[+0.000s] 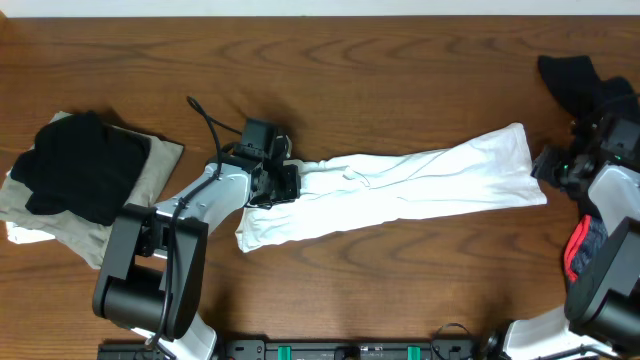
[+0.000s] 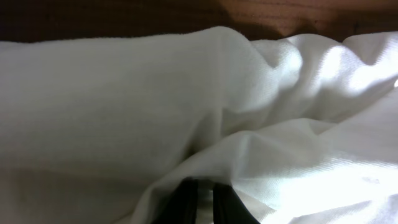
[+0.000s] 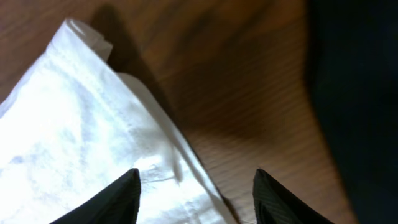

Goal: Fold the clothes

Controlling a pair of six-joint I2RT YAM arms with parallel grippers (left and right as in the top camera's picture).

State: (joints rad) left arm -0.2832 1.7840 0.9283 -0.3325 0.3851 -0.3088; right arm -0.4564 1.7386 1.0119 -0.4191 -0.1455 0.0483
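Here the white T-shirt (image 1: pixel 420 185) lies stretched in a long crumpled band across the table (image 1: pixel 400 80). The left gripper (image 2: pixel 202 202) is pinched tight on its left end. The right gripper (image 3: pixel 196 177) stands wide over the right hem, perhaps brushing it, gripping nothing. A folded pile (image 1: pixel 80 180) sits at the left, and a black garment (image 1: pixel 580 80) lies in the far right corner.

No legible txt anywhere.

Glare is bleaching the white T-shirt (image 2: pixel 348 68) in my left view; soft shadow is darkening the table (image 3: pixel 249 93) in my right.
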